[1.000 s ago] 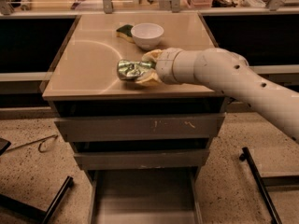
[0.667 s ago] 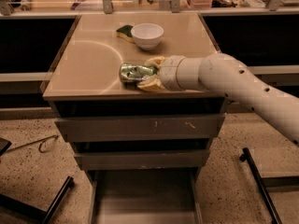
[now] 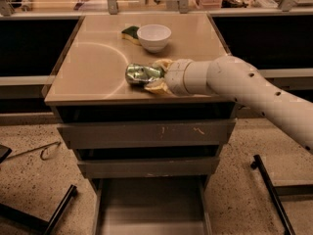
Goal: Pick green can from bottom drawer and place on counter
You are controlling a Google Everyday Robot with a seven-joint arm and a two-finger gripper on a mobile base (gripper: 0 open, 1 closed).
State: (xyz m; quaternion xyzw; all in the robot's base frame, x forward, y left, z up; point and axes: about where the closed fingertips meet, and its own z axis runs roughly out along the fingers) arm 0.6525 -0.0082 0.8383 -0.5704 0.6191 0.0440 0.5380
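Observation:
The green can [image 3: 139, 74] lies on its side on the counter [image 3: 93, 67], near the front edge, right of the pale arc. My gripper [image 3: 154, 75] reaches in from the right on the white arm [image 3: 234, 82]. Its yellowish fingers [image 3: 157, 86] sit on either side of the can's right end, opening. The bottom drawer [image 3: 151, 204] is pulled open below, and the part of its grey floor that shows is bare.
A white bowl [image 3: 154, 35] and a green-and-yellow sponge [image 3: 130, 33] stand at the back of the counter. Two closed grey drawer fronts [image 3: 146, 133] sit above the open drawer. Black frame legs [image 3: 271, 190] stand on the speckled floor at both sides.
The gripper and the can have shifted slightly right along the counter's front part. The can stays between the fingers.

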